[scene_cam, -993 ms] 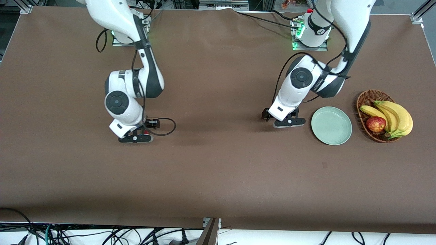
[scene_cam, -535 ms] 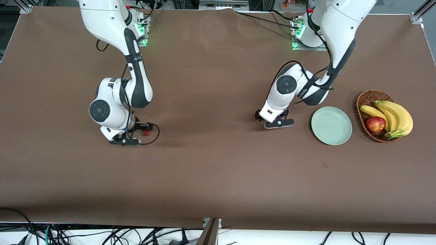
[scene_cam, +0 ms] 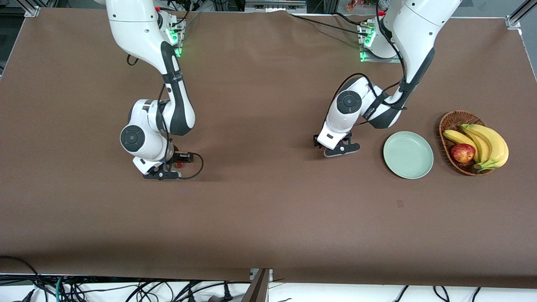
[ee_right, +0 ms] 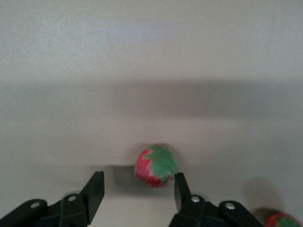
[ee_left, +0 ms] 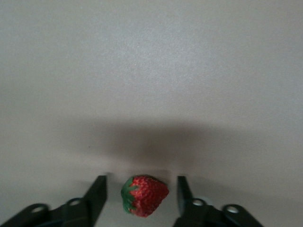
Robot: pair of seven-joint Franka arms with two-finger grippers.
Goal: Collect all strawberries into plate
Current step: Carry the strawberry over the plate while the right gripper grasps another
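My left gripper (ee_left: 141, 188) is open, low over the table, with one red strawberry (ee_left: 144, 195) lying on the table between its fingers, not touching them. In the front view this gripper (scene_cam: 340, 149) is beside the mint-green plate (scene_cam: 408, 154), toward the right arm's end, and hides that berry. My right gripper (ee_right: 138, 182) is open, and a second strawberry (ee_right: 156, 165) lies just ahead of its fingertips, close to one finger. A third strawberry (ee_right: 279, 220) shows at the edge of the right wrist view. In the front view the right gripper (scene_cam: 161, 173) has a red berry (scene_cam: 178, 165) beside it. The plate holds nothing.
A brown wicker basket (scene_cam: 451, 119) with bananas (scene_cam: 486, 142) and a red-yellow apple (scene_cam: 462, 152) stands beside the plate toward the left arm's end of the table. A black cable (scene_cam: 197, 167) loops from the right wrist near the berries.
My left gripper has moved away from the plate toward the right arm's end and now straddles a strawberry. My right gripper swung out and partly back near its berries.
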